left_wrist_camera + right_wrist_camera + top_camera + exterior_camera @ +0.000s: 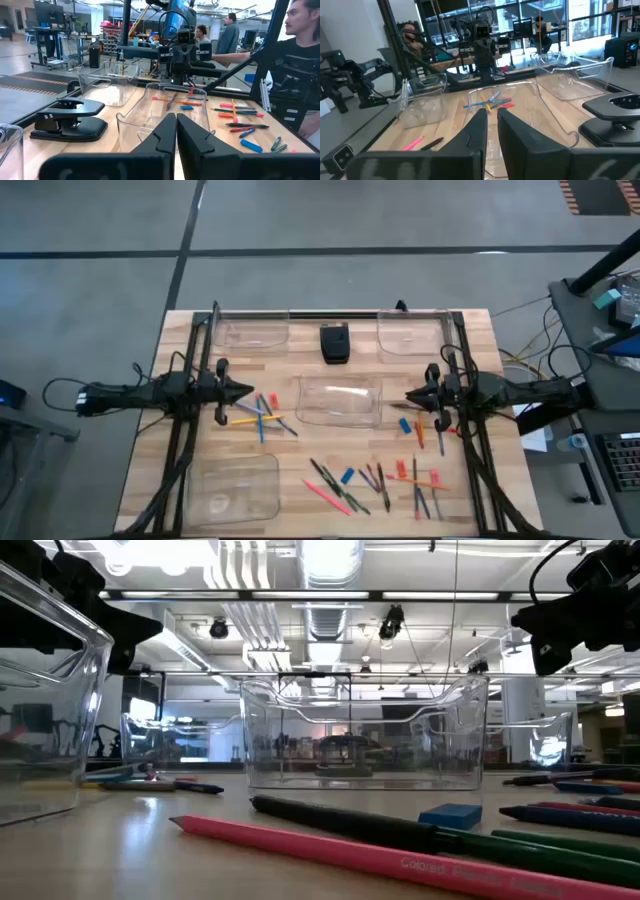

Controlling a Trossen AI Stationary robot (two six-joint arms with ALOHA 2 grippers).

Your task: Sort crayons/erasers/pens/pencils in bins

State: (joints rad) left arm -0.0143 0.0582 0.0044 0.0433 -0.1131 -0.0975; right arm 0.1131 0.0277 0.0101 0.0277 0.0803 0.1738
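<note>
Four clear bins stand on the wooden table: far left (250, 332), far right (410, 335), centre (340, 400) and near left (232, 488). Pencils and other sticks lie flat in a cluster left of the centre bin (262, 414), and more lie along the near side (345, 490) and near right (420, 478). A blue eraser (347, 476) lies among them and also shows in the low view (450, 815). My left gripper (245, 391) is shut, above the table left of the centre bin. My right gripper (410, 395) is shut, right of that bin. Both are empty.
A black hole punch sits at the far middle between the two far bins. A pink pencil (400, 862) and a dark stick (350, 822) lie nearest the front edge. People show beyond the table in the wrist views.
</note>
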